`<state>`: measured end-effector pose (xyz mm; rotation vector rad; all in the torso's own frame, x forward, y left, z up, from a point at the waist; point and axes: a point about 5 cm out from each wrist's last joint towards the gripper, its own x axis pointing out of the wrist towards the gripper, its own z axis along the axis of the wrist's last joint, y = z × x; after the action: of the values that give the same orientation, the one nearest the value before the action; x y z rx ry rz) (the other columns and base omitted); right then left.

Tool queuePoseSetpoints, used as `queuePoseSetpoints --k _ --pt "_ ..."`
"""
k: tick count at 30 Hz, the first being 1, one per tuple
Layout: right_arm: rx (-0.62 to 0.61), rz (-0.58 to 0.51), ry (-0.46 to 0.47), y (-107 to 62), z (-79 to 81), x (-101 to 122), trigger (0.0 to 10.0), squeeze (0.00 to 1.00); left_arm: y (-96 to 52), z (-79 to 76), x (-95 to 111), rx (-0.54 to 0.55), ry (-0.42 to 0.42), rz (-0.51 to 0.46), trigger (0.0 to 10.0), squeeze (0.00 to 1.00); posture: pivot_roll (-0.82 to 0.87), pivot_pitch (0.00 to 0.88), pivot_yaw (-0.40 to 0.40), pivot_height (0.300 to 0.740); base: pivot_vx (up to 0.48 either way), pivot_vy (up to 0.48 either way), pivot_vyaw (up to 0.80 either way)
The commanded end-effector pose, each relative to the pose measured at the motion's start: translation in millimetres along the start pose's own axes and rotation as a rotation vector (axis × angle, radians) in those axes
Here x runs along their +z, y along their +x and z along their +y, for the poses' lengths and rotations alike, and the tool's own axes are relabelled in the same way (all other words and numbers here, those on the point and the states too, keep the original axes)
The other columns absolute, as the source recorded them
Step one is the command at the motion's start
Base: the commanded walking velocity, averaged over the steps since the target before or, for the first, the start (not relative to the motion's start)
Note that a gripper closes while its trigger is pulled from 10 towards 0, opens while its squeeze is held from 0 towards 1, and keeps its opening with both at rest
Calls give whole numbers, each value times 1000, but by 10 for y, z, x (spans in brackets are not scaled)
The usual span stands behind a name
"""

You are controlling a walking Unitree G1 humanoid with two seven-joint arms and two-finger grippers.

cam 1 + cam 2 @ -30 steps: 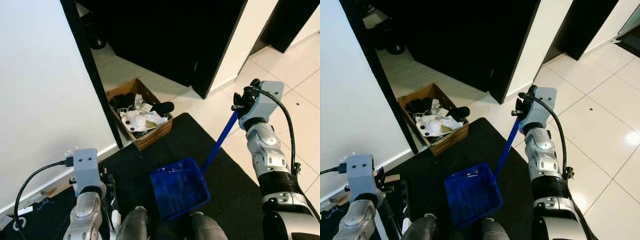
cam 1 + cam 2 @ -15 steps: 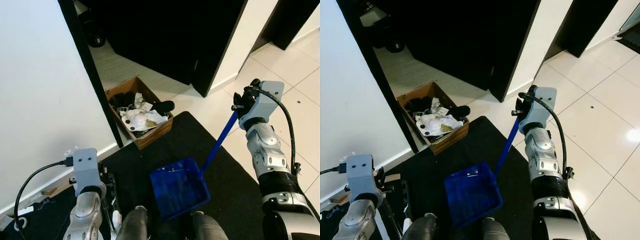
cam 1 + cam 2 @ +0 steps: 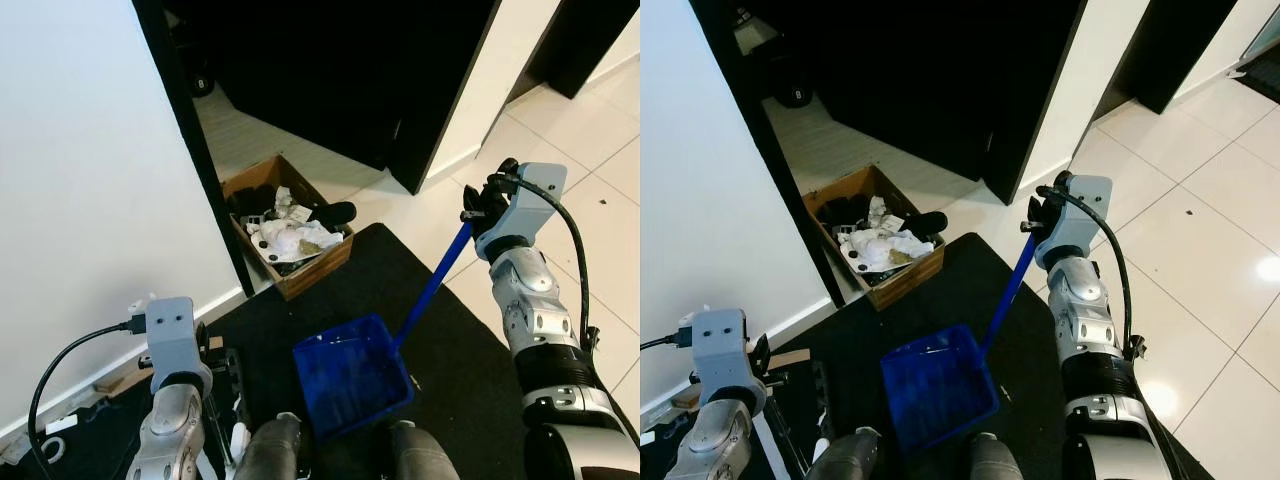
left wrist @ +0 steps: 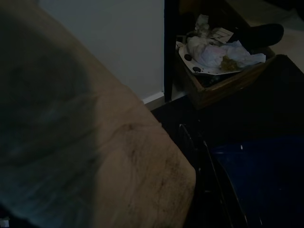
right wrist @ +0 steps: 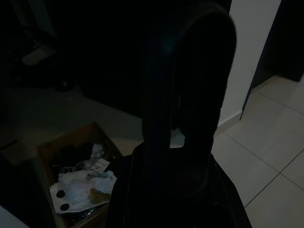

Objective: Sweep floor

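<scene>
A blue dustpan [image 3: 350,385] hangs low over the black mat [image 3: 330,290], just in front of my legs. Its long blue handle [image 3: 432,283] slants up to the right, and my right gripper [image 3: 478,205] is shut on its top end at chest height. In the right wrist view a dark finger [image 5: 190,95] looms close, with the trash box behind it. My left arm [image 3: 170,345] hangs low at the left by the wall, its black fingers [image 3: 232,375] pointing forward and a little down. A blurred tan shape [image 4: 95,156] lies close in the left wrist view.
An open wooden box [image 3: 326,268] full of paper and rubbish stands at the mat's far edge, beside a black door frame [image 3: 190,150]. A white wall [image 3: 80,180] runs along the left. A dark doorway lies ahead, and white tile floor [image 3: 590,180] stretches to the right.
The view has shifted a little. The dustpan hangs slightly further left below the right gripper, which keeps its hold on the handle. The left arm stays low.
</scene>
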<state>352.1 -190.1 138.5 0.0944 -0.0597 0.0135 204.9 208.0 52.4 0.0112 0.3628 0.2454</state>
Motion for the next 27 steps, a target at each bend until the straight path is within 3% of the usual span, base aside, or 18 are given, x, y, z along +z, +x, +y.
queuePoseSetpoints --k 1,27 --pt "-11 -17 8 -12 -44 35 10000 0 -19 9 -49 15 3 24 10000 0 113 125 -56 740 0 341 0" --pt "-13 -11 13 -11 -43 16 10000 0 -8 26 -45 19 9 25 10000 0 117 119 -53 740 0 352 0"
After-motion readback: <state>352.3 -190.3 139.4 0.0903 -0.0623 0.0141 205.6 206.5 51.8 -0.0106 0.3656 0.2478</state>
